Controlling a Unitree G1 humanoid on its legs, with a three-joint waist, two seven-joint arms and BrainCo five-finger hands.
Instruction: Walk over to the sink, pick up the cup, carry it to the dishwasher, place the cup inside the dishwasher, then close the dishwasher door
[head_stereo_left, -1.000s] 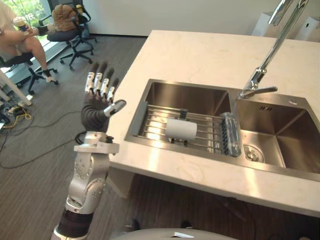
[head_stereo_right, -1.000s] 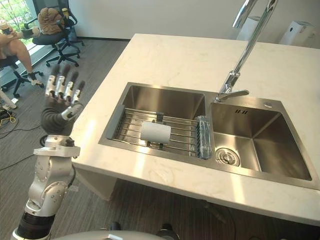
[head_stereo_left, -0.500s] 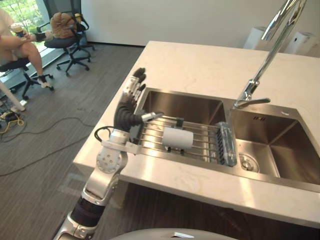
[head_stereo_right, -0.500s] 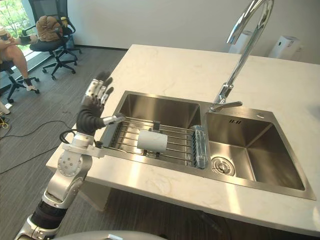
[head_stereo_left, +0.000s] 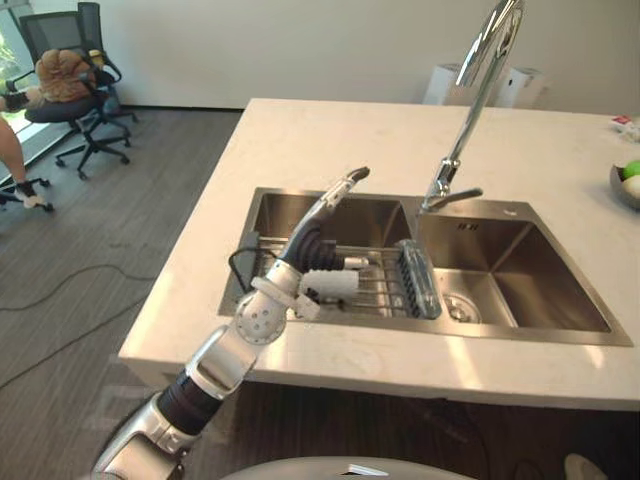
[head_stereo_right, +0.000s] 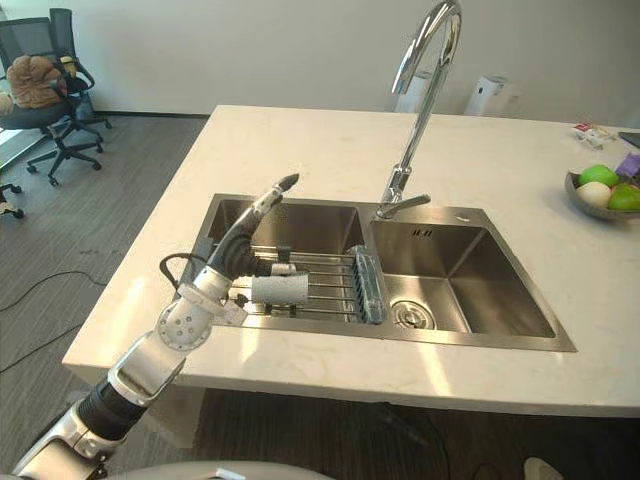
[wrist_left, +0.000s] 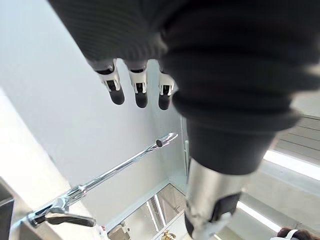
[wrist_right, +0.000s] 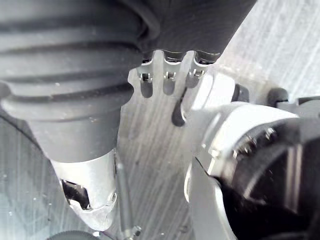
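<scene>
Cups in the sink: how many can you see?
1. The cup lies on its side on the wire rack in the left basin, beside the left hand. The arm covers part of the rack, so another could be hidden.

**Q:** Specify floor and wall finish.

**A:** Floor (head_stereo_left: 110, 250): grey wood-grain planks. Back wall (head_stereo_left: 280, 50): plain white, with dark skirting at its base.

**Q:** List the furniture.

**A:** Island counter (head_stereo_left: 330, 135): pale stone-look top, bright reflections along the near edge. Black office chair (head_stereo_left: 52, 32): far left, on castors, with a brown bundle (head_stereo_left: 62, 75) on the seat. White units (head_stereo_left: 520, 85): standing against the wall beyond the counter.
</scene>
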